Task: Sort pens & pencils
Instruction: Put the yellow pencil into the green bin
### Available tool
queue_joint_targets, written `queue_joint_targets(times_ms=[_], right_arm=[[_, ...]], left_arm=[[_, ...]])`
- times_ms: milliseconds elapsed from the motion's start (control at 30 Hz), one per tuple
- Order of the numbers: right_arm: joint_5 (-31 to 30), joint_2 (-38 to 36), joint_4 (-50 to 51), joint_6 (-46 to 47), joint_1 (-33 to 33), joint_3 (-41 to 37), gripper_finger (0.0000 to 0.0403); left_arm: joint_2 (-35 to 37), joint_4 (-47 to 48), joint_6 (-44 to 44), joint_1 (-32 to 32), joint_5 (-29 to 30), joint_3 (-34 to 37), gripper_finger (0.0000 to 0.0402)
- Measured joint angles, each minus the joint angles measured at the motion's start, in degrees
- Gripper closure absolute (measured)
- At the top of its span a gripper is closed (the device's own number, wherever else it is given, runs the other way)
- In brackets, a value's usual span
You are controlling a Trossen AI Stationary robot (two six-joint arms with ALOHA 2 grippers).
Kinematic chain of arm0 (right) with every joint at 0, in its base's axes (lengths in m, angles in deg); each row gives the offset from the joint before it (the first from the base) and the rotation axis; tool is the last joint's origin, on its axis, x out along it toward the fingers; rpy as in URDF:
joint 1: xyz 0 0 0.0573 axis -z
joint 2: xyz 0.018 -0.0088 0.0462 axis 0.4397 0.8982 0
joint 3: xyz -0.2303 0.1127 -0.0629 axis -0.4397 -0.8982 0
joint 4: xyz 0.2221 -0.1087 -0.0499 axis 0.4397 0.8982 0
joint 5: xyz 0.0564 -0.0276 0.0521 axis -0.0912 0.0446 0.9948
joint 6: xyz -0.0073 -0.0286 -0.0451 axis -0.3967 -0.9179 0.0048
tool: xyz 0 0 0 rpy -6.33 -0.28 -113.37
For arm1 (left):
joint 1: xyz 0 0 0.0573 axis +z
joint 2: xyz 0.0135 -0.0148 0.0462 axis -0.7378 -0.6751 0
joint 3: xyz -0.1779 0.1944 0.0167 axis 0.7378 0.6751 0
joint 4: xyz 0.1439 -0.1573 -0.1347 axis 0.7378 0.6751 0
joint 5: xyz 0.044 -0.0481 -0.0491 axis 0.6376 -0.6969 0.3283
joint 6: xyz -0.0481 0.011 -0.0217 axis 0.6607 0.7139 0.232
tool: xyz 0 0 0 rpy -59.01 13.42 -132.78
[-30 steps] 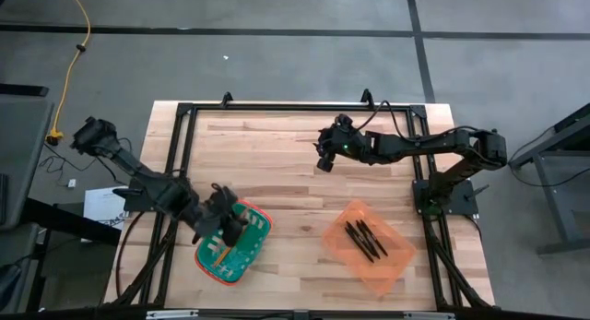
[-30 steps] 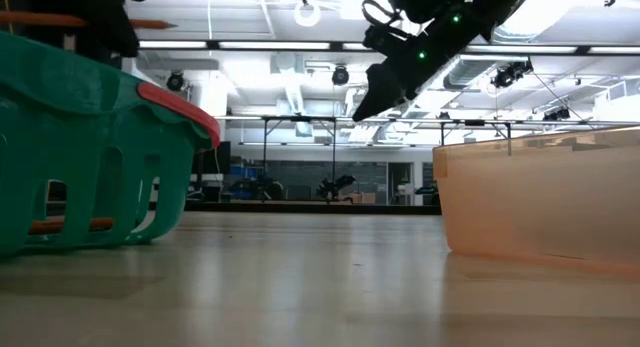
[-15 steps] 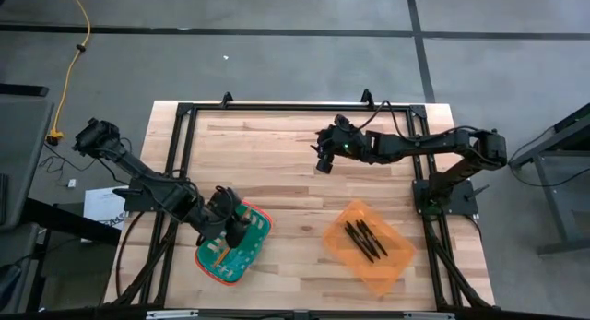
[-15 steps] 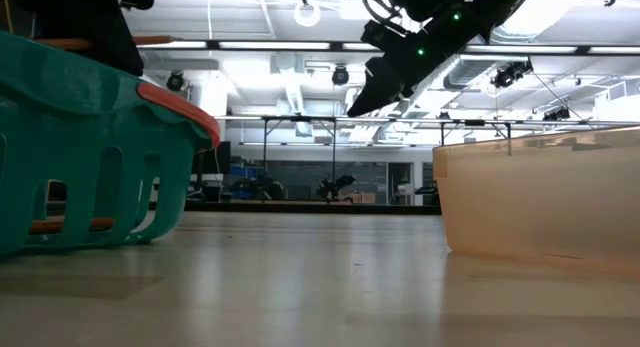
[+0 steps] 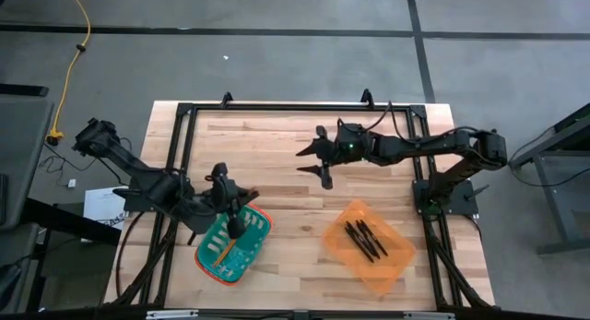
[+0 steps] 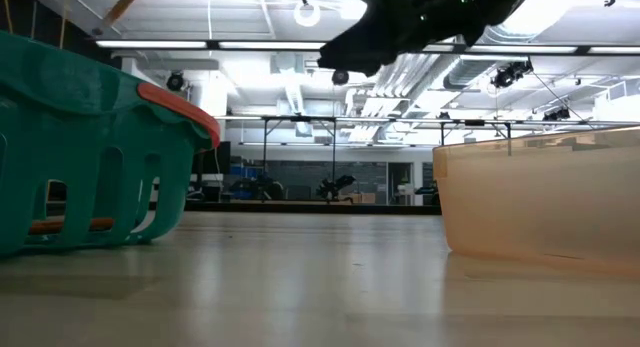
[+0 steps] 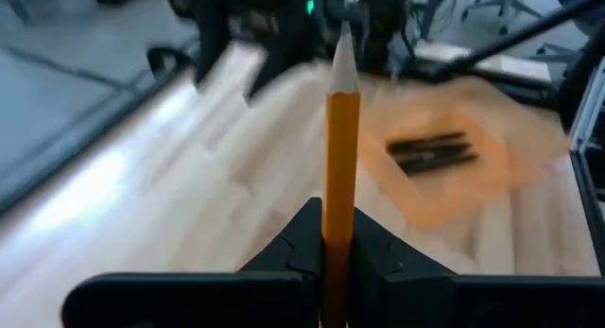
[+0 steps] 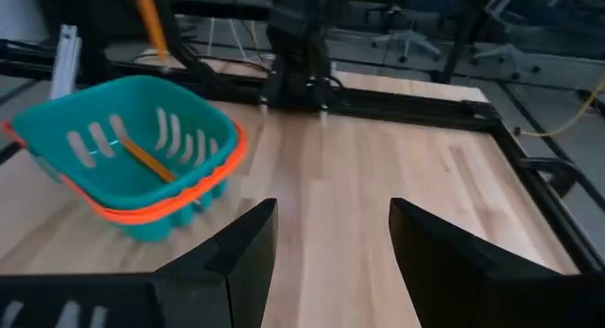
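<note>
My left gripper (image 5: 229,202) hovers over the teal basket (image 5: 230,248) near the table's left, shut on an orange pencil (image 7: 340,148) whose pointed tip (image 7: 342,44) aims away from the wrist. In the low view this pencil (image 6: 120,3) slants steeply above the basket (image 6: 90,157). Another pencil (image 8: 144,158) lies on the basket's floor (image 5: 224,256). The black pens (image 5: 364,239) lie in the orange bin (image 5: 392,265). My right gripper (image 5: 315,161) hangs open over the table's middle, holding nothing. My left gripper pinches the pencil's rear part (image 7: 337,224) between its two fingers (image 7: 293,252). The pencil runs along the fingers and sticks out well past them. It is lifted clear above the basket, tilted, as the right wrist view shows (image 8: 146,16).
The bin (image 6: 540,202) stands near the right front and the basket (image 8: 142,177) near the left front, with bare wood (image 5: 286,209) between them. A black frame (image 5: 277,108) runs along the table's edges. The right arm's base (image 5: 442,186) stands at the right.
My left gripper has risen from low over the basket and swung a little toward the far edge; the pencil it holds has tipped from level to a steep slant. My right gripper has shifted slightly toward the table's left and opened wide.
</note>
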Motion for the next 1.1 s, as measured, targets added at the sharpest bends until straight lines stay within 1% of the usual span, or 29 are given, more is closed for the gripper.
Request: queue_joint_targets(times_ms=[100, 167, 267, 400, 567, 767, 933, 1100], right_arm=[[-1.07, 0.0, 1.04, -0.02, -0.85, 0.02, 0.0206], [-3.05, 0.0, 2.65, -0.02, -1.34, 0.01, 0.0206], [-5.98, 0.0, 4.76, 0.01, -1.86, 0.02, 0.0206], [-8.22, 0.0, 6.08, 0.2, -2.38, 0.02, 0.0206], [-8.58, 0.02, 6.93, 1.07, -2.43, 0.0, 0.0206], [-8.79, 0.02, 8.09, 1.29, -2.41, 0.0, 0.0206], [-8.81, 0.02, 8.93, 1.22, -2.41, 0.0, 0.0206], [-8.81, 0.02, 8.9, 1.07, -2.41, 0.0, 0.0206]], left_arm=[[0.02, -0.09, -3.98, 0.0, 0.74, -2.15, 0.0395], [0.02, -0.02, -4.54, -0.02, 0.62, -2.38, 0.0391], [0.02, 2.14, 0.11, -0.02, -0.84, -2.27, 0.0387], [-1.74, 6.79, 10.15, -0.03, -1.61, -1.93, 0.0396], [-4.37, 6.78, 22.42, -0.57, -9.13, 2.12, 0.0383], [-7.6, 6.87, 33.16, -1.64, -15.34, 5.95, 0.0395], [-9.54, 6.93, 36.58, -1.87, -22.17, 6.78, 0.0382], [-10.27, 7.4, 37.52, -1.95, -29.29, 6.84, 0.0396]])
